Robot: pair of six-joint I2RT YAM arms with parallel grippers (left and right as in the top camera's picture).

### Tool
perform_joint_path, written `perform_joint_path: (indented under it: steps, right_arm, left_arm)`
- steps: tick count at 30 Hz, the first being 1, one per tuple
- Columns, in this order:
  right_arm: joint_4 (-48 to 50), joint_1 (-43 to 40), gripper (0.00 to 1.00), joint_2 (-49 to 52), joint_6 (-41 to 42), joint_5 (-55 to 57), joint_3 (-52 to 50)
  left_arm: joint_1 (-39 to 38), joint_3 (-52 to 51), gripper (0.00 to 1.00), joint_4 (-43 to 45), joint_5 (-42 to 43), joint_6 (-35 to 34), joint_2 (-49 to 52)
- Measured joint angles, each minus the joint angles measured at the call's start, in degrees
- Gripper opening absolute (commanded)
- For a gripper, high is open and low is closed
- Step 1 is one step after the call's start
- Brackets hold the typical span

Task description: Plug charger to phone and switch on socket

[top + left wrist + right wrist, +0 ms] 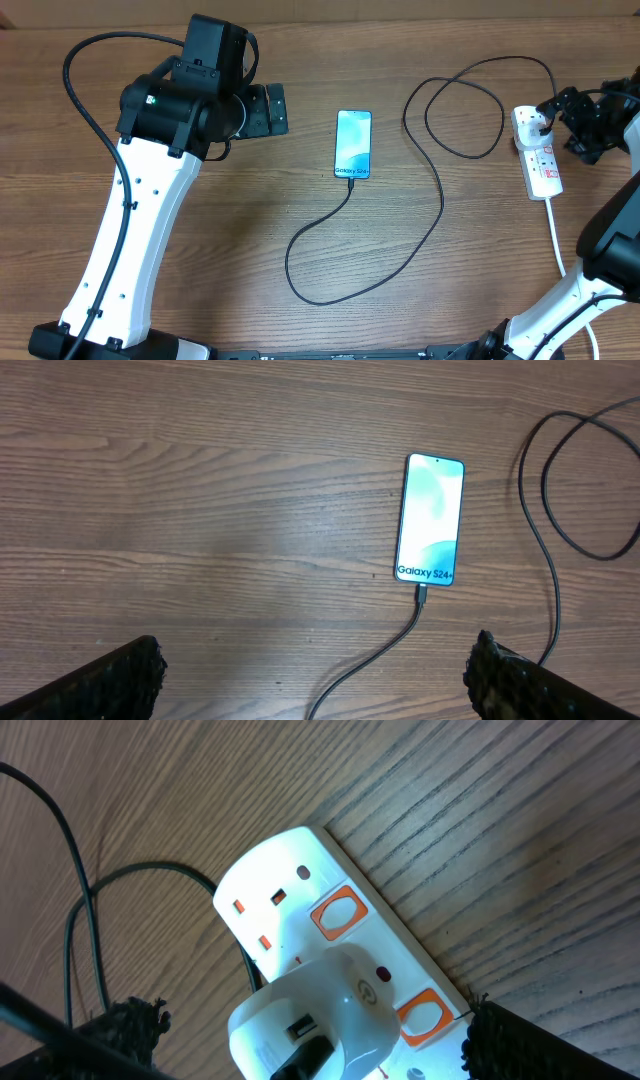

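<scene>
The phone (353,145) lies face up at the table's middle, its light blue screen lit; it also shows in the left wrist view (430,520). The charger's black cable (437,215) has its tip in the phone's near short edge (422,596). It loops across the table to a white adapter (335,1005) plugged into the socket (541,165). The socket's orange-red switches (338,913) show in the right wrist view. My right gripper (572,125) is open, its fingers either side of the adapter (320,1045). My left gripper (266,110) is open and empty (315,685), left of the phone.
The socket's white cord (555,235) runs toward the front edge beside my right arm. The black cable makes a large loop (300,280) in front of the phone and a second loop (465,110) left of the socket.
</scene>
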Motion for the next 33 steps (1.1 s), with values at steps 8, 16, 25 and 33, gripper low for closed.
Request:
perform_joint_path:
  steps: [8, 16, 25, 33]
  right_arm:
    - [1.79, 1.92, 1.00, 0.02, 0.04, 0.44, -1.14]
    - [3.50, 2.47, 1.00, 0.02, 0.31, 0.66, -3.87]
    - [3.54, 2.47, 1.00, 0.04, 0.94, 1.05, -4.28]
    - [4.96, 2.47, 1.00, 0.04, 1.18, 1.03, -5.18]
  left_arm:
    - [0.02, 0.00, 1.00, 0.00, -0.02, 0.00, 0.00]
    - [0.02, 0.00, 1.00, -0.02, -0.02, 0.00, 0.00]
    - [0.02, 0.00, 1.00, 0.00, 0.00, 0.00, 0.00]
    - [0.02, 0.00, 1.00, 0.00, -0.02, -0.02, 0.00]
